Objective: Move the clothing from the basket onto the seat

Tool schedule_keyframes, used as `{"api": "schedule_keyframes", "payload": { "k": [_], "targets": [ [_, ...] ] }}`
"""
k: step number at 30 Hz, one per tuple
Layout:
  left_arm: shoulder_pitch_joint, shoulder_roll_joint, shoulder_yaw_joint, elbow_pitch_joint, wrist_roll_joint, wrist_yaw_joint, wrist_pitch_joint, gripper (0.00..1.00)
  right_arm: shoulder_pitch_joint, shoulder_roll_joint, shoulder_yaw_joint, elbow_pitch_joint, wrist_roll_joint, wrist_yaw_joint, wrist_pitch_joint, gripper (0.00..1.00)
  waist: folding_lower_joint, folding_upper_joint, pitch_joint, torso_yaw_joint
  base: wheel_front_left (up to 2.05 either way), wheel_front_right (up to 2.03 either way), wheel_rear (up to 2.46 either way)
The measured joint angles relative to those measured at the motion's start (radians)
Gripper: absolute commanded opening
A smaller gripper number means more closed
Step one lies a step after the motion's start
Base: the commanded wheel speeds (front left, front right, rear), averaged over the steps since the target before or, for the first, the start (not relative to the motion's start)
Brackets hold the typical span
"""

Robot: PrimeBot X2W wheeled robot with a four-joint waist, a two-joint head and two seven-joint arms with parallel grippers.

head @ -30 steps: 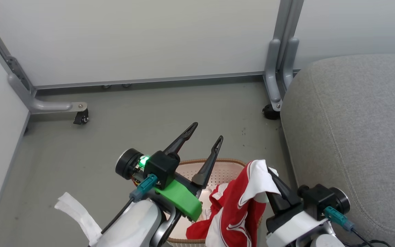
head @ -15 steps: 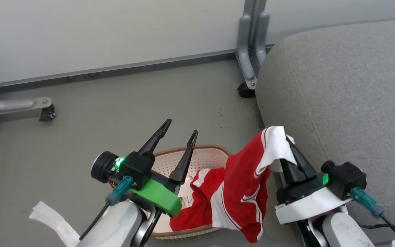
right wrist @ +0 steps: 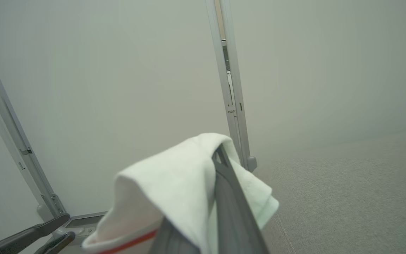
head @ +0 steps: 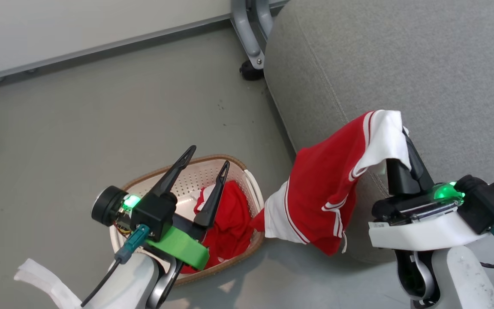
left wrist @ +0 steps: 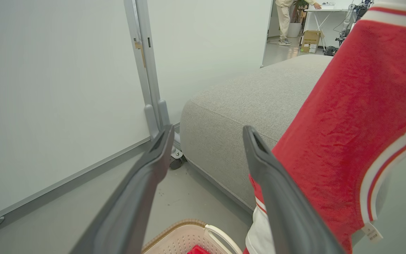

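While the right gripper (head: pixel 403 143) is pinching one garment (head: pixel 324 193) in closed jaws at the seat (head: pixel 401 64) edge, the other garment (head: pixel 230 219) is lying in the basket (head: pixel 182 186), and the left gripper (head: pixel 210 155) is hovering, jaws wide and empty.

The basket (head: pixel 191 178) sits on the floor (head: pixel 101 107), just left of the seat (head: pixel 380 64).

The left end effector (head: pixel 210 155) points up and forward, its two fingers spread apart and empty. The right end effector (head: pixel 405 143) is held higher, fingers pinched together on the clothing (head: pixel 324 180).
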Motion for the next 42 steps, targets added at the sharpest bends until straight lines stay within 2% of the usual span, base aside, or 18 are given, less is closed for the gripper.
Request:
{"api": "schedule_keyframes", "payload": {
  "k": [4,8,11,14,16,19,21,24,28,30,34,37,42],
  "targets": [
    [-0.035,0.001,-0.006,-0.005,0.012,-0.014,0.000,1.00,-0.040,0.000,-0.020,-0.028,-0.018,0.000,0.000,0.00,0.0000,0.0000,0.047,-0.031,0.00,0.00,0.00],
    [-0.070,0.009,-0.014,-0.014,0.027,-0.023,0.014,1.00,-0.155,-0.007,-0.086,-0.044,-0.052,0.000,0.000,0.00,0.0000,0.0000,0.101,-0.053,0.00,0.00,0.00],
    [-0.102,0.009,-0.024,-0.030,0.038,-0.032,0.028,1.00,-0.272,-0.057,-0.134,-0.048,-0.059,0.000,0.000,0.00,0.0001,0.0000,0.146,-0.061,0.00,0.00,0.00],
    [-0.128,0.012,-0.036,-0.052,0.046,-0.042,0.051,1.00,-0.421,-0.114,-0.197,-0.054,-0.019,0.000,0.000,0.00,0.0001,0.0000,0.194,-0.063,0.00,0.00,0.00],
    [-0.148,0.018,-0.042,-0.076,0.054,-0.048,0.067,1.00,-0.550,-0.170,-0.249,-0.032,0.031,0.000,0.000,0.00,0.0001,0.0000,0.231,-0.061,0.00,0.00,0.00],
    [-0.174,0.029,-0.048,-0.112,0.065,-0.055,0.090,1.00,-0.726,-0.317,-0.278,0.049,0.035,0.000,0.004,0.00,0.0001,0.0000,0.286,-0.053,0.00,0.00,0.00],
    [-0.188,0.039,-0.050,-0.136,0.071,-0.058,0.100,1.00,-0.861,-0.389,-0.292,0.126,0.067,0.000,0.026,0.00,0.0001,0.0000,0.327,-0.046,0.00,0.00,0.00],
    [-0.203,0.047,-0.056,-0.159,0.080,-0.059,0.112,1.00,-1.022,-0.484,-0.302,0.235,0.080,0.001,0.044,0.00,0.0001,0.0000,0.387,-0.033,0.00,0.00,0.00],
    [-0.228,0.046,-0.070,-0.172,0.091,-0.066,0.122,1.00,-1.142,-0.560,-0.309,0.356,0.068,0.000,0.040,0.00,0.0001,0.0000,0.454,-0.014,0.00,0.00,0.00],
    [-0.239,0.046,-0.074,-0.173,0.097,-0.067,0.123,1.00,-1.151,-0.572,-0.303,0.414,0.062,0.001,0.032,0.00,0.0002,0.0000,0.484,-0.003,0.00,0.00,0.00],
    [-0.252,0.045,-0.075,-0.170,0.096,-0.068,0.124,1.00,-1.081,-0.554,-0.289,0.542,0.045,0.001,0.013,0.00,0.0002,0.0000,0.531,0.018,0.00,0.00,0.00],
    [-0.254,0.044,-0.085,-0.165,0.088,-0.080,0.131,1.00,-0.964,-0.518,-0.318,0.621,0.013,0.001,0.004,0.00,0.0001,0.0000,0.549,0.035,0.00,0.00,0.00],
    [-0.250,0.059,-0.083,-0.165,0.064,-0.084,0.140,1.00,-0.786,-0.430,-0.388,0.653,-0.036,0.001,0.000,0.00,0.0001,0.0000,0.548,0.045,0.00,0.00,0.00]
  ]
}}
